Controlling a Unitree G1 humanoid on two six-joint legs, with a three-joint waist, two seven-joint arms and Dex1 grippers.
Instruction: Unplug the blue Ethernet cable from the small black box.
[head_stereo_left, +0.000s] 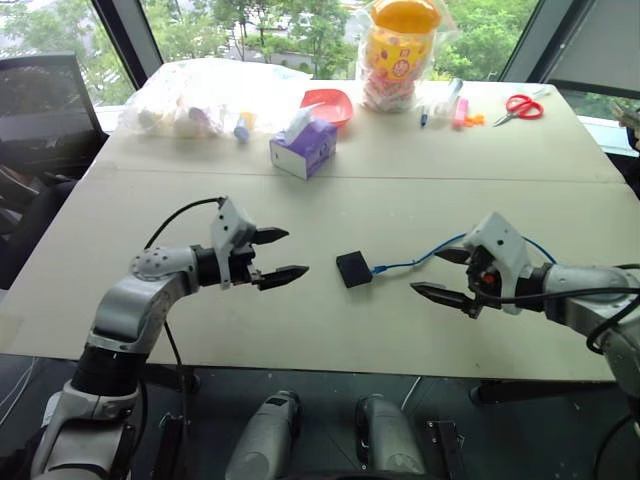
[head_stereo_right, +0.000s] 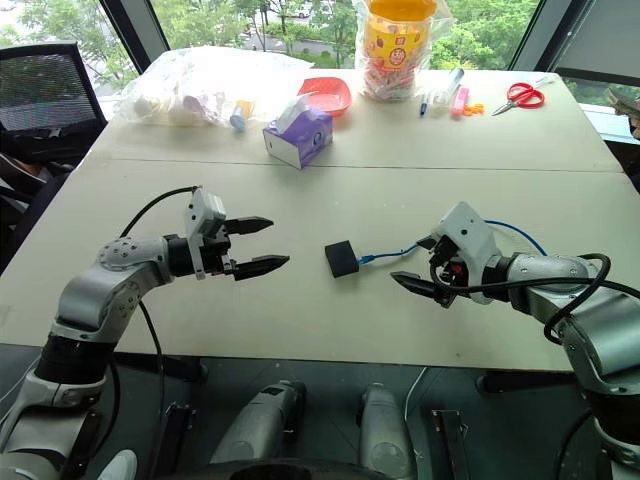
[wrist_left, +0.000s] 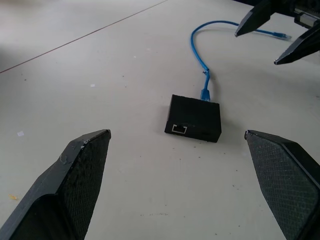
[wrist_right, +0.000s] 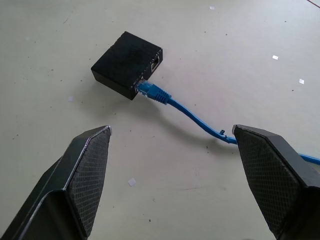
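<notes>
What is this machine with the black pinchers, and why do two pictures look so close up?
It is a robot with two arms. Two pictures come from cameras in its head, looking down at a table. The close-up ones come from little cameras on its wrists.

Its left gripper and right gripper are both open and hold nothing.

Between them lies a small black box with a blue Ethernet cable plugged into it. Farther back sit a purple tissue box, a red bowl and red scissors.

Pale tabletop (head_stereo_left: 300, 330) with a seam across it, black office chair (head_stereo_right: 45, 95) at 10 o'clock, daylight through dark-framed windows (head_stereo_left: 200, 25) at 12 o'clock showing green trees.
</notes>
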